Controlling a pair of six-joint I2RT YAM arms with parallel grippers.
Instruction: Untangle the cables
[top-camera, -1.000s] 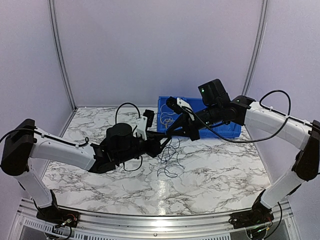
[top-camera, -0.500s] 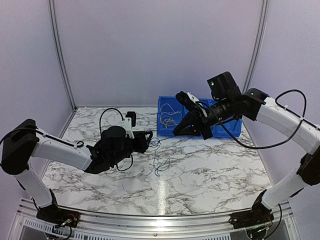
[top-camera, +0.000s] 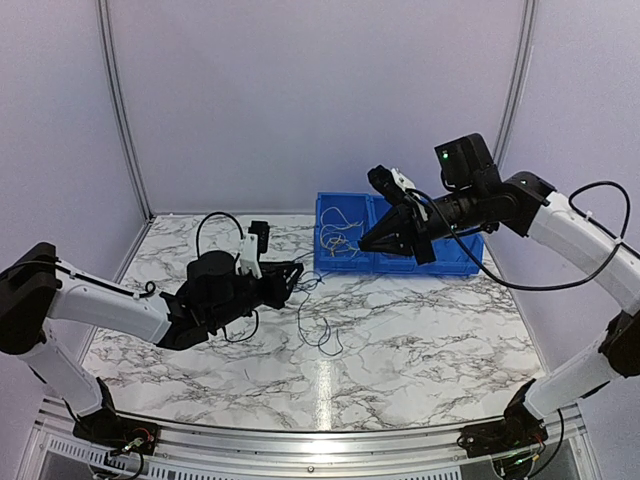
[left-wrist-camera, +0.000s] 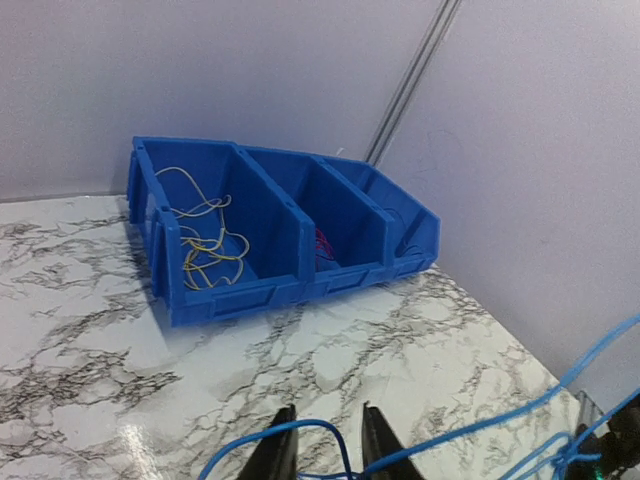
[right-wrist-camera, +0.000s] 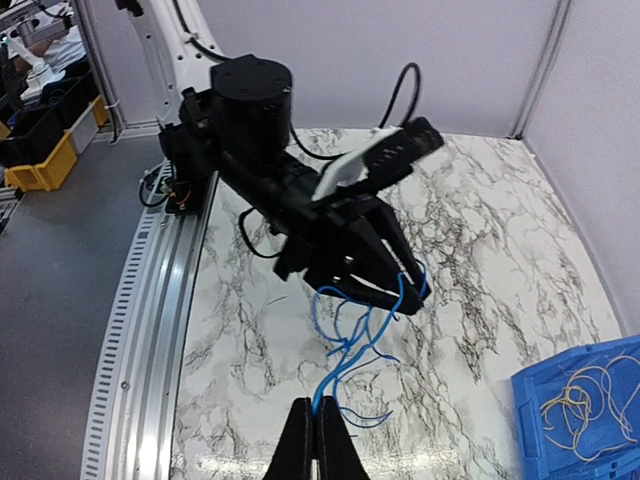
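Surface: you're working on a white marble table (top-camera: 420, 340) closed in by pale lilac walls (top-camera: 320, 100).
Bin: a blue three-compartment bin (left-wrist-camera: 240, 295) sits at the table's far side. Yellow wires (left-wrist-camera: 205, 250) lie in its left compartment and red wires (left-wrist-camera: 322, 243) in the middle one.
Cables: the dark blue cables (right-wrist-camera: 352, 345) hang in a loose tangle at your left gripper, in front of the bin, with their lowest loops on the marble.
Left gripper (left-wrist-camera: 327, 425): the jaws stand partly apart, with blue strands draped across the fingers.
Right gripper (right-wrist-camera: 313, 403): it is clenched on one blue strand and raised over the bin's front.
In the way: from above, your right arm covers the bin's middle.
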